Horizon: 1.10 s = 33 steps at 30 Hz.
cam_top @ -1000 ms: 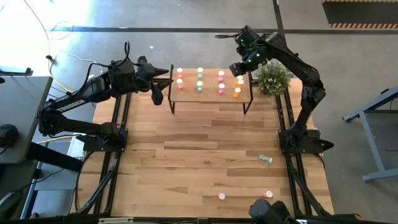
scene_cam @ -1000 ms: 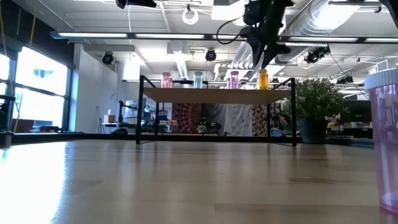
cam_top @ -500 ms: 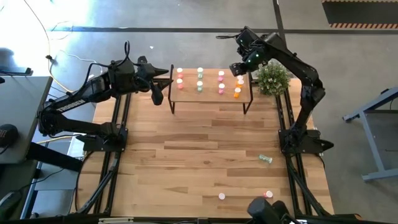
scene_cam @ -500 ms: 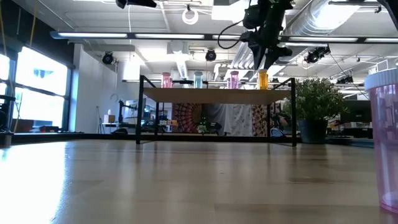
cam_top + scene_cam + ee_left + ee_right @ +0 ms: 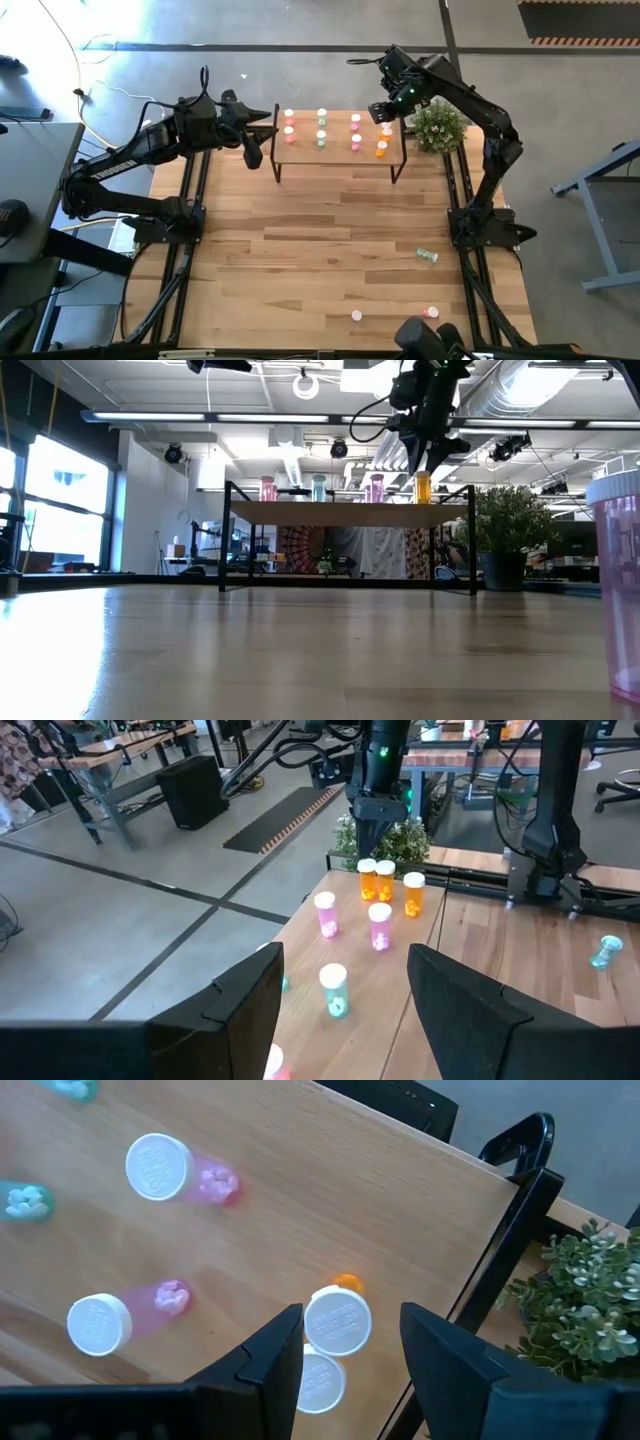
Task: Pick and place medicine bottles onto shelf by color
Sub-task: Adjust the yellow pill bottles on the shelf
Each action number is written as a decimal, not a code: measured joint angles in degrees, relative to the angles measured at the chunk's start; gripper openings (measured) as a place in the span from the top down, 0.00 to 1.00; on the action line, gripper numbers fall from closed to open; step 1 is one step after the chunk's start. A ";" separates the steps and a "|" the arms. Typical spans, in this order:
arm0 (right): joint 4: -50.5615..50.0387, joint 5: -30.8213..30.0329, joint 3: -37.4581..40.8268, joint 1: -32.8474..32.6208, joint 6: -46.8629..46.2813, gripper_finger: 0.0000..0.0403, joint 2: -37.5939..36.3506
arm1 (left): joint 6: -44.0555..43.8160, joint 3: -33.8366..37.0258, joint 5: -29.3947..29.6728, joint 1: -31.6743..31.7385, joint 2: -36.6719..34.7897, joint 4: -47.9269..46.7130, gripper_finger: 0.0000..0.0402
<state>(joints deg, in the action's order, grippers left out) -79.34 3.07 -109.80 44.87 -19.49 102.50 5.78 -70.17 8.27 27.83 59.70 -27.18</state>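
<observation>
The shelf (image 5: 338, 152) stands at the table's far edge with medicine bottles upright on it in colour rows: red (image 5: 289, 128), green (image 5: 322, 128), pink (image 5: 355, 132), orange (image 5: 382, 148). My right gripper (image 5: 384, 108) hangs open above the orange row, pointing steeply down. In the right wrist view its fingers stand on either side of an orange bottle's white cap (image 5: 338, 1320) without touching it. My left gripper (image 5: 262, 133) waits open by the shelf's left end, nothing between its fingers (image 5: 345, 960).
Loose bottles lie on the table's near right part: a green one on its side (image 5: 428, 256), a pink one (image 5: 356, 315) and a red one (image 5: 431, 313). A potted plant (image 5: 438, 126) stands right of the shelf, close to my right arm.
</observation>
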 joint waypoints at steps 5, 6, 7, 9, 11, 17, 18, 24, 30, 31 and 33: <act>0.41 -0.26 0.00 -0.83 0.00 0.61 0.00 | 0.00 0.00 0.00 0.00 0.00 0.02 0.49; 0.50 -0.28 0.00 -1.03 0.02 0.61 0.02 | 0.00 0.00 0.00 0.00 0.00 0.01 0.49; 0.72 -0.33 0.00 -1.30 0.02 0.61 0.24 | 0.00 0.00 -0.01 0.00 0.00 0.02 0.49; 0.42 -1.23 0.02 -1.54 0.02 0.61 0.92 | 0.00 0.00 0.00 0.00 0.00 0.02 0.49; 0.19 -2.31 0.04 -1.84 0.26 0.61 1.74 | 0.00 0.00 -0.02 0.00 0.00 0.02 0.49; -0.28 -2.67 0.05 -2.18 0.24 0.61 3.20 | -0.01 0.00 -0.04 0.00 -0.02 0.00 0.49; -0.87 -2.66 0.06 -2.18 0.21 0.61 3.45 | -0.01 0.00 -0.05 0.00 -0.02 0.01 0.49; -2.56 -2.85 0.07 -2.18 0.02 0.61 4.46 | 0.00 0.00 -0.04 0.00 -0.02 0.02 0.49; -1.63 -3.28 0.07 -2.18 0.15 0.64 4.44 | 0.00 0.00 -0.04 0.00 -0.02 0.02 0.49; -1.61 -3.28 0.07 -2.18 0.22 0.65 4.44 | -0.01 0.00 -0.04 0.00 -0.02 0.02 0.49; -1.61 -3.28 0.07 -2.18 0.13 0.67 4.44 | 0.00 0.00 -0.04 0.00 -0.02 0.02 0.49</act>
<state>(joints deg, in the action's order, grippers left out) -80.96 -0.21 -109.73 42.70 -19.36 106.94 5.78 -70.17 8.23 27.83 59.68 -27.16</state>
